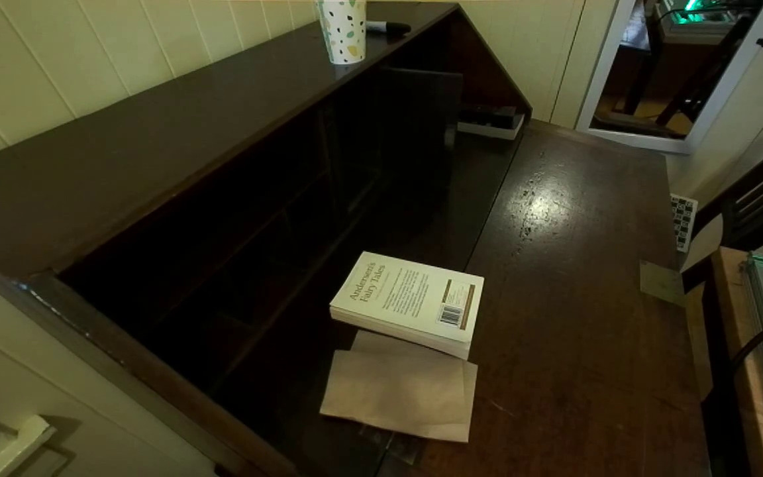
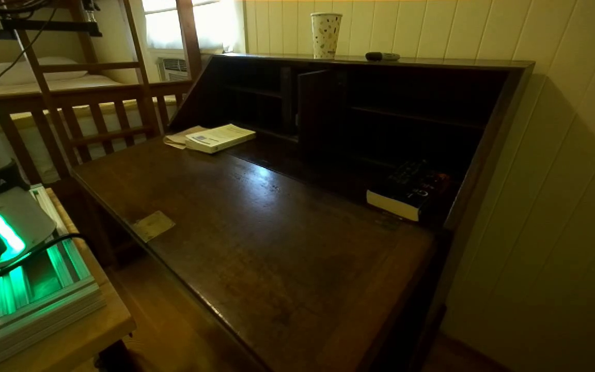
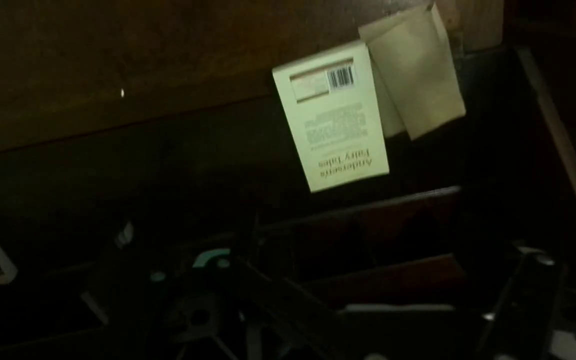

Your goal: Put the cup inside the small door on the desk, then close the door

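1. Brown, glossy wooden desk (image 2: 256, 243) with raised back: main obstacle. Step looks like the pick-up; after that I'd lift well clear before coming down in front.
2. Small, upright, dark-brown wooden door (image 1: 421, 126): swung out in both exterior views. Leave it so; its free edge is the likely snag going in. Closing comes last.
3. Dark two-fingered gripper (image 3: 375, 270): mine. Jaws wide apart, nothing seen held. Wrist view has it; neither exterior view does.
4. White, speckled, paper-looking cup (image 1: 345, 33): upright on the desk's flat top ledge (image 1: 150, 112), not yet inside. I'd straddle it centred from above, pinch lightly at mid-height (probably dents), lift straight, keep it level. Can't pick it out in the wrist view.
5. Cup's rim (image 2: 327, 15): whole in an exterior view, cropped elsewhere. Cup's foot (image 1: 347, 61): close to the ledge's front edge in an exterior view, so don't nudge it forward.
6. Black-and-pale marker-like stick (image 2: 381, 56): plainly apart from the cup in an exterior view; in an exterior view its dark end (image 1: 398, 28) seems to poke from behind the cup.
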Robot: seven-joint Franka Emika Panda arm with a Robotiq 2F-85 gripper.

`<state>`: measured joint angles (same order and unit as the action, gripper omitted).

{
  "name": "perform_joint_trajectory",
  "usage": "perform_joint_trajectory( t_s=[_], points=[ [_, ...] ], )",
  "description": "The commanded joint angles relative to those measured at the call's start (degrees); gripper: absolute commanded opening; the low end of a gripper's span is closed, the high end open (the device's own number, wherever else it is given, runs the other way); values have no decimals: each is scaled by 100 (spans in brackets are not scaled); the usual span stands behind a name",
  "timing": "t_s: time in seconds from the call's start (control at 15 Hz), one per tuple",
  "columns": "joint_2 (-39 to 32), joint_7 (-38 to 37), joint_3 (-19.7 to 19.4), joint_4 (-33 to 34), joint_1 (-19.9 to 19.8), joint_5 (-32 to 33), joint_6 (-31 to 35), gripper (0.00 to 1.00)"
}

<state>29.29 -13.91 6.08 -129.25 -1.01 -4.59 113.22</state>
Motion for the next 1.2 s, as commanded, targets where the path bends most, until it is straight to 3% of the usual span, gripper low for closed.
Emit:
perform_joint_trajectory(
  t_s=[0.0,0.47,1.13],
  points=[
    [-377,-94,-94,146,-168,253,840,100],
    [-1125,-103,-418,588,-411,321,1626,100],
    [-1207,-349,-566,742,-413,128,1468,100]
  ],
)
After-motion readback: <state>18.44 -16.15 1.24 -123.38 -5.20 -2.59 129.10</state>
